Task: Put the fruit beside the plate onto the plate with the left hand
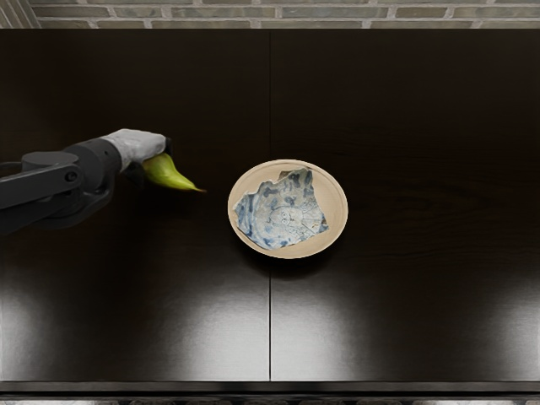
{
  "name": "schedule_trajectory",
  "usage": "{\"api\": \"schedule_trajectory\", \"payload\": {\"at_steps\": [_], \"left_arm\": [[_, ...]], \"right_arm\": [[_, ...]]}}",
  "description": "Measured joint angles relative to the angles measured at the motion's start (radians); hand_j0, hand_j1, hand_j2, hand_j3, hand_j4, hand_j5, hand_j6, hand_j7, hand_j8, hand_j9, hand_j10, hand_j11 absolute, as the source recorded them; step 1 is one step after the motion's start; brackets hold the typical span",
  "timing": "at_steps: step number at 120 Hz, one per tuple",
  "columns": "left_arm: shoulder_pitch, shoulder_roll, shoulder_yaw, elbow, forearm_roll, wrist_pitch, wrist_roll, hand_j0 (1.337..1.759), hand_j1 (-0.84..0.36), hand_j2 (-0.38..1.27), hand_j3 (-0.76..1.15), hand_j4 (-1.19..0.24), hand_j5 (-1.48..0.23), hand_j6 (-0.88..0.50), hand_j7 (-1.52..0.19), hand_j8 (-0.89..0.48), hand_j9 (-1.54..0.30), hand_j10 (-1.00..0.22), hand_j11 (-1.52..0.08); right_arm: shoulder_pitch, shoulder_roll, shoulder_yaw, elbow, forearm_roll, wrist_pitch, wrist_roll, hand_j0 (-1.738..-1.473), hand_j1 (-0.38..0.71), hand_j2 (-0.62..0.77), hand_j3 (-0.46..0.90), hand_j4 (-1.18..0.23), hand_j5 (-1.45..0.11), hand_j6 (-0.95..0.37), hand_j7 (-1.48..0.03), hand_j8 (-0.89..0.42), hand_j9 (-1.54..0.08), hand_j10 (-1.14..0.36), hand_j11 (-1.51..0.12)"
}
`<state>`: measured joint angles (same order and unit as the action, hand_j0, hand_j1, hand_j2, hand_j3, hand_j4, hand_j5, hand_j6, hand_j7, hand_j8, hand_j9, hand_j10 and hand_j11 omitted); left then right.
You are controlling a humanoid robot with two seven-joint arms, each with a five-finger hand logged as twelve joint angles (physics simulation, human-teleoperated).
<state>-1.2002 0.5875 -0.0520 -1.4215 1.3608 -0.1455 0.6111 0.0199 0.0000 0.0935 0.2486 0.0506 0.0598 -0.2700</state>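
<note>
Head view: robot hand point(139, 145) grips green, pointed fruit point(170, 175).

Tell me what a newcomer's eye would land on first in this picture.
The round cream plate with a blue-and-white patterned centre stands out most, bright against the dark glossy table and near its middle. To its left, the pale grey left robot hand, on a dark arm from the left edge, sits over the thick end of a yellow-green tapered fruit. The fruit's pointed tip aims toward the plate without touching it.
</note>
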Motion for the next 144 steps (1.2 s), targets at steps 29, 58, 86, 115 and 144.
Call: {"api": "schedule_trajectory", "payload": {"at_steps": [29,58,86,115,144], "left_arm": [[-0.068,-0.002,0.000,0.000,-0.045,-0.027,0.000,1.639,-0.47,0.38,0.00,-0.19,-0.96,-0.17,-0.93,-0.39,-0.95,-0.64,-0.95],[-0.149,-0.013,0.000,0.007,-0.083,-0.049,0.000,1.642,-0.40,0.28,0.00,-0.27,-0.94,-0.23,-0.92,-0.45,-0.94,-0.65,-0.94],[-0.191,-0.050,0.001,0.013,-0.129,-0.056,0.000,1.644,-0.35,0.24,0.00,-0.29,-0.95,-0.25,-0.93,-0.49,-0.94,-0.65,-0.94],[-0.214,-0.088,0.001,0.022,-0.183,-0.058,0.000,1.644,-0.36,0.27,0.00,-0.27,-0.97,-0.24,-0.95,-0.48,-0.96,-0.67,-0.96],[-0.239,-0.135,0.001,0.029,-0.224,-0.059,0.001,1.643,-0.37,0.28,0.00,-0.25,-1.00,-0.22,-0.98,-0.46,-0.98,-0.68,-0.98]], "right_arm": [[0.000,0.000,0.000,0.001,0.000,0.000,0.000,-1.658,-0.31,-0.01,0.00,-0.03,-0.04,-0.03,-0.04,-0.03,-0.04,-0.03,-0.04],[0.000,0.000,0.000,0.001,0.000,0.000,-0.001,-1.658,-0.31,-0.01,0.00,-0.03,-0.04,-0.03,-0.04,-0.03,-0.04,-0.03,-0.04],[0.000,0.000,-0.001,0.001,0.000,0.000,-0.001,-1.658,-0.31,-0.01,0.00,-0.03,-0.04,-0.03,-0.04,-0.03,-0.04,-0.03,-0.04],[0.000,0.000,-0.001,0.000,0.000,0.000,-0.003,-1.658,-0.31,-0.01,0.00,-0.03,-0.04,-0.03,-0.04,-0.03,-0.04,-0.03,-0.04],[0.000,0.000,-0.001,0.001,0.000,0.000,-0.004,-1.658,-0.31,-0.01,0.00,-0.03,-0.04,-0.03,-0.04,-0.03,-0.04,-0.03,-0.04]]}}
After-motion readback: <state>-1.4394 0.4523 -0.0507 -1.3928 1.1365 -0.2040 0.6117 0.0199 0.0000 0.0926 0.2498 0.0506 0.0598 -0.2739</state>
